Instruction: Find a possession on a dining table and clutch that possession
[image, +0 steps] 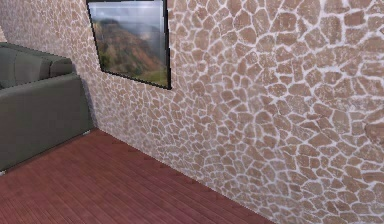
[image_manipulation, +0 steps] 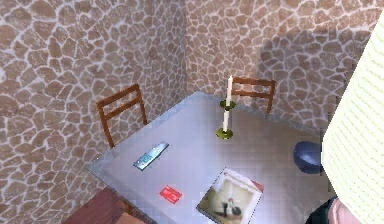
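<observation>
Worktop (image_manipulation: 190, 135) lies out on the arm's reaching side and carries the candidates: a grey remote-like slab (image_manipulation: 151, 156) near its left edge, long axis slanting from near-left to far-right, with a small red card (image_manipulation: 171, 194) nearer and a magazine (image_manipulation: 230, 196) right of that. I cannot tell the end effector's state, so the reach is probably outward

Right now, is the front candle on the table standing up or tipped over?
Standing up: the white candle rises straight from its holder on the grey table.
</observation>
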